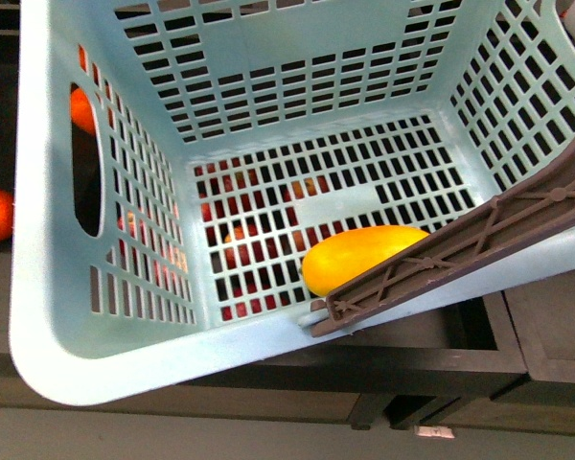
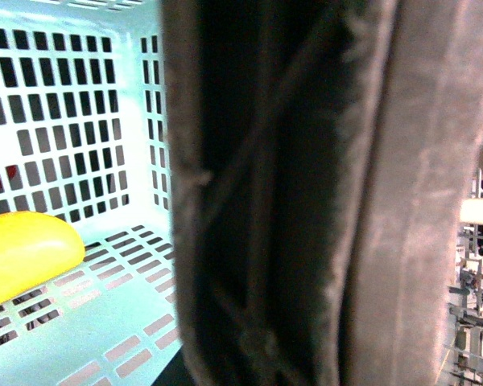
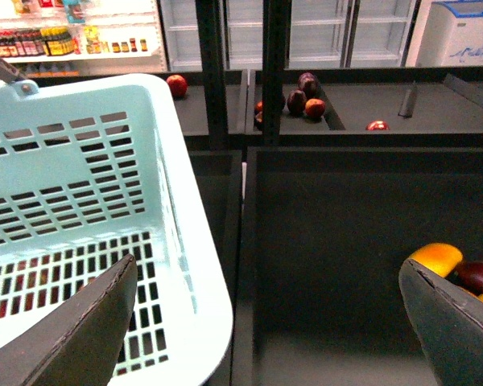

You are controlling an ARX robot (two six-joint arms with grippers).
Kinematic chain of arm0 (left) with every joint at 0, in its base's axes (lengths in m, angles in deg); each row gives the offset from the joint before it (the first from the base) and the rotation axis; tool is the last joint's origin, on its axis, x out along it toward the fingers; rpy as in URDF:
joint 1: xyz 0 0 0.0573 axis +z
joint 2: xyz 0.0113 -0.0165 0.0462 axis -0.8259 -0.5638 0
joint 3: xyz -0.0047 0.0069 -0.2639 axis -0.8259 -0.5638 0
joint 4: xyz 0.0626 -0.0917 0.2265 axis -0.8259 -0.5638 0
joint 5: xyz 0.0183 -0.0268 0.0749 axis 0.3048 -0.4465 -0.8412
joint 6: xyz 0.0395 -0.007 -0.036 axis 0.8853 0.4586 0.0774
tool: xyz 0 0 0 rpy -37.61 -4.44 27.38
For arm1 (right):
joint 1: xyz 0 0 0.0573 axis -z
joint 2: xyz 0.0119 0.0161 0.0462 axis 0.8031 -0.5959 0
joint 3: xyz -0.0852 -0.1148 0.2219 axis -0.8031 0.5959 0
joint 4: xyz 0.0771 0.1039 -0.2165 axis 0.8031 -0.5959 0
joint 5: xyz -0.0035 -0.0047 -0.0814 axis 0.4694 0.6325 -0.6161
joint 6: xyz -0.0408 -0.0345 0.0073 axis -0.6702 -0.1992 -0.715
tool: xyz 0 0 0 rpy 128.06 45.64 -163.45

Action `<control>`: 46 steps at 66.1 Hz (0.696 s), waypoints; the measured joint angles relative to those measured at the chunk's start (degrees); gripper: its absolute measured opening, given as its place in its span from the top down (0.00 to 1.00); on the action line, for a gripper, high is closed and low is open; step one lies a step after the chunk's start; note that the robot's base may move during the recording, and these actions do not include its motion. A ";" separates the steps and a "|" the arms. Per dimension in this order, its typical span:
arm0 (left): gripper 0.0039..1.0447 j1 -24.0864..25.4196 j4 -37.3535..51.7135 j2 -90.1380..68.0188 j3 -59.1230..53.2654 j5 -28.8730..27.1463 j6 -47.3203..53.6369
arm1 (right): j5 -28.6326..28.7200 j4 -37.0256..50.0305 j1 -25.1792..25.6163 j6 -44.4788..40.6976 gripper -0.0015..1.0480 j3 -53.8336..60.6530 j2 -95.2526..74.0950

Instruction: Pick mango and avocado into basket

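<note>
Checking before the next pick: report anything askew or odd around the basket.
The basket sits skewed to the dark shelf edge, and one brown handle lies slanted across its near right corner, covering part of the mango. The handle also blocks most of the left wrist view. Nothing looks spilled or broken.

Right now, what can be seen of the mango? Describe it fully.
The mango is a smooth, uniformly yellow-orange elongated oval, whole and unmarked as far as shows. It lies on its side on the slotted floor of the teal basket, close to the near wall. The dark brown handle crosses in front of its lower edge and hides part of it; whether they touch cannot be told. The left wrist view shows one rounded end.
</note>
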 joint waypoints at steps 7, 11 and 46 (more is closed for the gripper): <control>0.87 0.07 0.02 0.00 0.09 -0.24 -0.09 | 0.00 0.00 0.00 0.00 0.08 0.00 0.13; 0.87 0.13 0.04 0.00 0.07 -0.79 0.07 | 0.02 -0.02 0.00 0.00 0.08 0.13 0.13; 0.87 0.72 0.04 0.00 0.15 -0.87 0.33 | 0.17 -0.13 0.02 -0.04 0.08 0.39 0.13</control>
